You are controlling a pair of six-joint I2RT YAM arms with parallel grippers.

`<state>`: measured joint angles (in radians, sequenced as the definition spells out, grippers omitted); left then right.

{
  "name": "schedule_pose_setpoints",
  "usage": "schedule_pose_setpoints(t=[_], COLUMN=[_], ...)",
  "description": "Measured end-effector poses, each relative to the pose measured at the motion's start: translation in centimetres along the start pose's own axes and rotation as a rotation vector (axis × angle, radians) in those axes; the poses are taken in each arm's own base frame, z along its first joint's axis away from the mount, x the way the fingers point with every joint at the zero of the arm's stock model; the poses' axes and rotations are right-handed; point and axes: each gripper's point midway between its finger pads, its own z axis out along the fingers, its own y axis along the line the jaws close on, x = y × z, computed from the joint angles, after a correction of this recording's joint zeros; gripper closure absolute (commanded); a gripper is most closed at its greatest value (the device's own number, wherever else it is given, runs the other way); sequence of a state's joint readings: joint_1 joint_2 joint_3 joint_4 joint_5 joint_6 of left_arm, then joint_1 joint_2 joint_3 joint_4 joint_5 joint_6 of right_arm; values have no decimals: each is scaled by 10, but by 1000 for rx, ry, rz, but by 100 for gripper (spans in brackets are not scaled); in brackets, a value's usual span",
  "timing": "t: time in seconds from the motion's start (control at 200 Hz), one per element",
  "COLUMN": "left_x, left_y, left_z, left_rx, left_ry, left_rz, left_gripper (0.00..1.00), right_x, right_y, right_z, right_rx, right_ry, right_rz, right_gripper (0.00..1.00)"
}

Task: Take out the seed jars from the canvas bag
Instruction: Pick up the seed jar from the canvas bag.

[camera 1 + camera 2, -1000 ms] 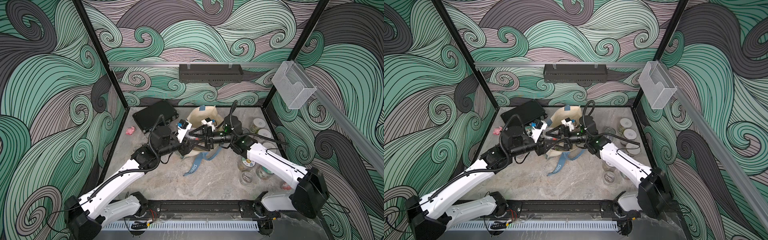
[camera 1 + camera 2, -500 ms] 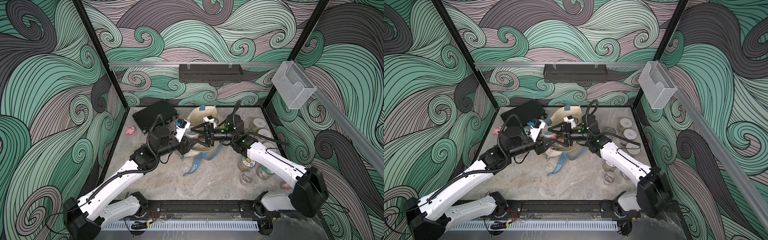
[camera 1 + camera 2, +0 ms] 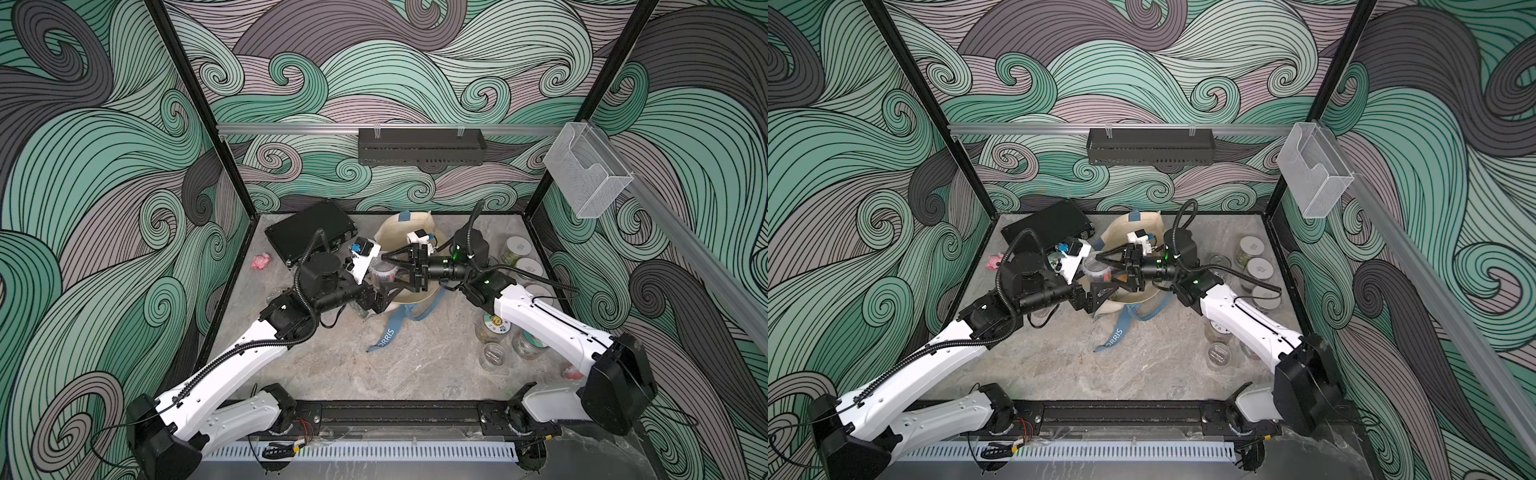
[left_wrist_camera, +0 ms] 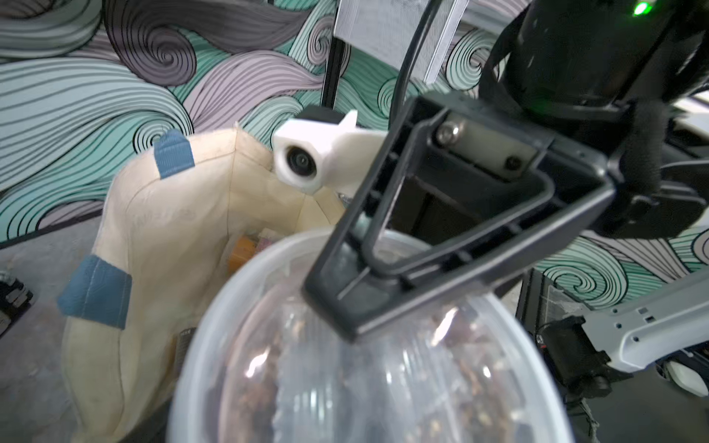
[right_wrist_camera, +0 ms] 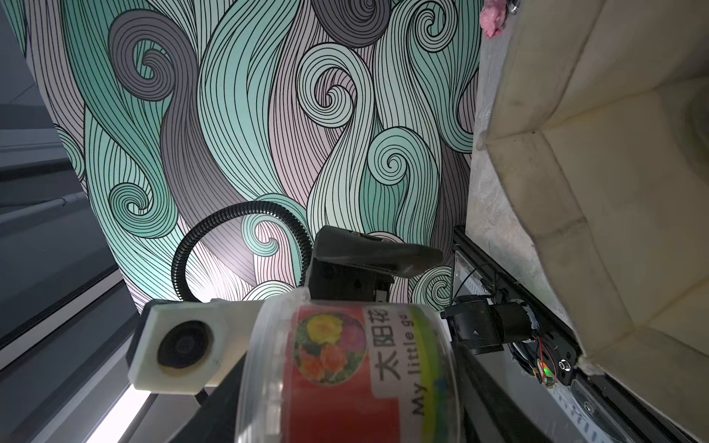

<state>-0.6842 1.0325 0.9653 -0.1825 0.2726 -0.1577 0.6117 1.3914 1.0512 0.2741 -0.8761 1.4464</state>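
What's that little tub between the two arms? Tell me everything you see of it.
The seed jar is a small clear plastic tub with a see-through lid, a red flower label and brownish seeds inside. It hangs roughly upright by the canvas bag, clamped top and bottom by the right pincer.

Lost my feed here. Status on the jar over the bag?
Left tool open, flanking jar. Right tool shut on jar, over bag. Left tool crowds the way out.
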Motion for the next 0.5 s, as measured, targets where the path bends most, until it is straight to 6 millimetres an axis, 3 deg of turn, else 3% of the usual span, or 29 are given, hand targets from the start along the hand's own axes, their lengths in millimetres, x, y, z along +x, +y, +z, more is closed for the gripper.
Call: schedule_pose_setpoints(t=[0.245,0.5], left_x=[-7,2], left_y=[-1,2], left_z=[-7,-13], left_rx=[-22,-48], left_ry=[52,123], left_rz=[-7,-14], left_gripper=[1,1], right_x=[0,2], right_y=[-19,-28], right_z=[-4,-7], right_rx=[55,90], right_ry=[-4,2], right_rz=[-4,-18], right_gripper=[38,38])
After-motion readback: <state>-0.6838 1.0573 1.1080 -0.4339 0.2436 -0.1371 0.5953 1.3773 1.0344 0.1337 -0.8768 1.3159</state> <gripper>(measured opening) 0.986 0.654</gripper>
